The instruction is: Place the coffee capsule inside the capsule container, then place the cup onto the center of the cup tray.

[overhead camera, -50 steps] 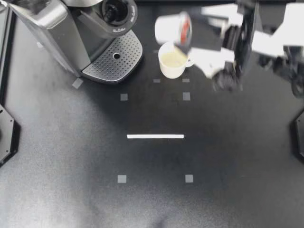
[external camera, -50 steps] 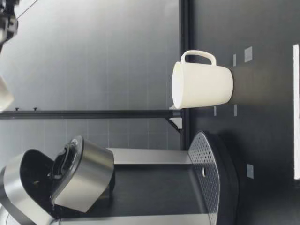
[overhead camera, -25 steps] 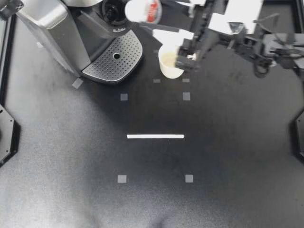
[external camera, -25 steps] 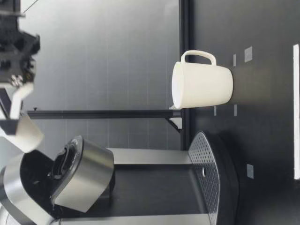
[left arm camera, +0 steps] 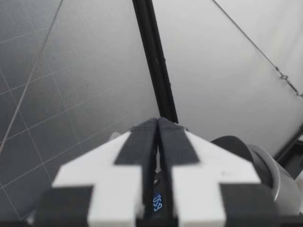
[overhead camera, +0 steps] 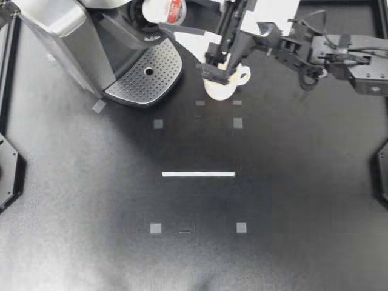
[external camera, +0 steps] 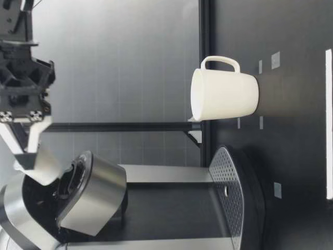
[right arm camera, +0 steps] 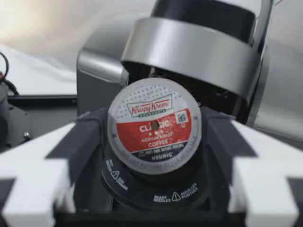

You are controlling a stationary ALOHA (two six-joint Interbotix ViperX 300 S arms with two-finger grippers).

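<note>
My right gripper (overhead camera: 171, 14) is shut on the coffee capsule (overhead camera: 162, 8), a white pod with a red-and-white lid. It holds the pod right over the open capsule container (overhead camera: 142, 15) at the top of the coffee machine. In the right wrist view the capsule (right arm camera: 154, 125) sits between both fingers, with the black holder ring (right arm camera: 156, 191) just beneath it. Seen from table height, the capsule (external camera: 44, 167) is tilted at the holder's mouth (external camera: 67, 182). The white cup (overhead camera: 221, 86) stands on the table beside the perforated cup tray (overhead camera: 145, 71), partly under my right arm. My left gripper (left arm camera: 157, 124) is shut on nothing, up in the air.
The machine's raised silver lid (right arm camera: 189, 52) hangs over the holder, close behind the capsule. The machine body (overhead camera: 66, 36) fills the far left corner. A white tape line (overhead camera: 198, 174) and small grey squares mark the black tabletop nearer me.
My right arm has carried the capsule leftward from above the cup to the machine's open holder, and lower. The cup has not moved.
</note>
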